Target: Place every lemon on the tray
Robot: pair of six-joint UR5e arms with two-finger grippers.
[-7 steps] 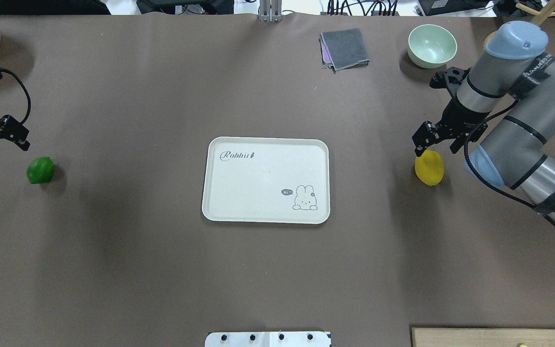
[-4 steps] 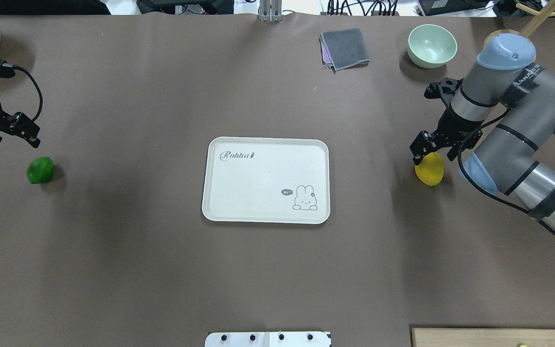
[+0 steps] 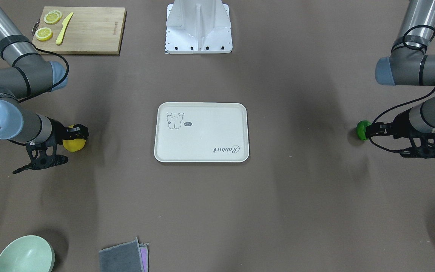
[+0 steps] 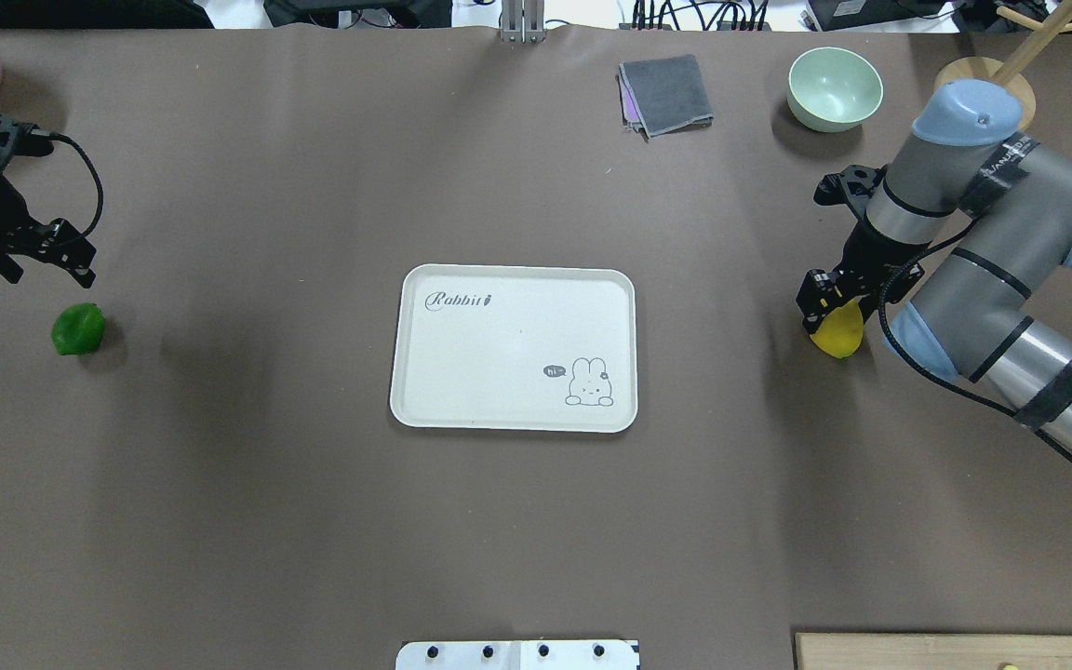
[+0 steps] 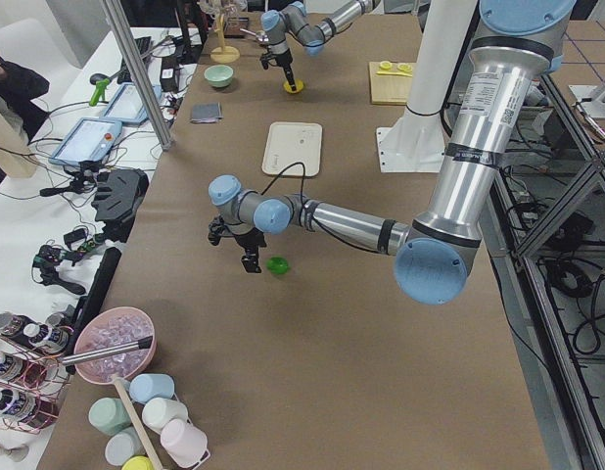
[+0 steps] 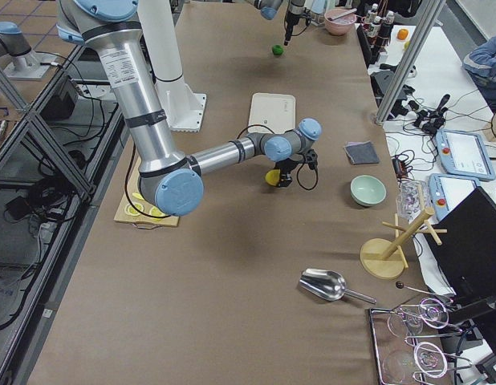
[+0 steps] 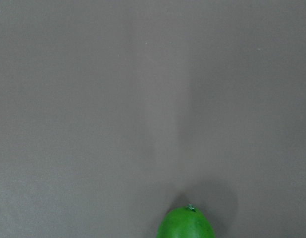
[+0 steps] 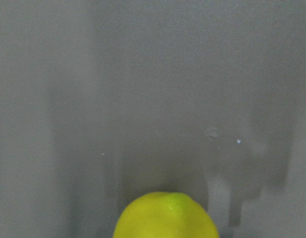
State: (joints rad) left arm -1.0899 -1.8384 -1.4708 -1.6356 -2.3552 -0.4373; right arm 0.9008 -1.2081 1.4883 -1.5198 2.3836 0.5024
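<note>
Overhead: yellow lemon beneath right hand

the left arm comes in bent at the elbow, wrist turned downward, and the left pincer hangs with jaws spread wide. the right arm folds sharply at its elbow, and the right pincer sits low, pointing down, jaws apart.

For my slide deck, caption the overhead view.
Right gripper over the yellow lemon, left gripper near the green lemon, cream tray centred between them.
</note>
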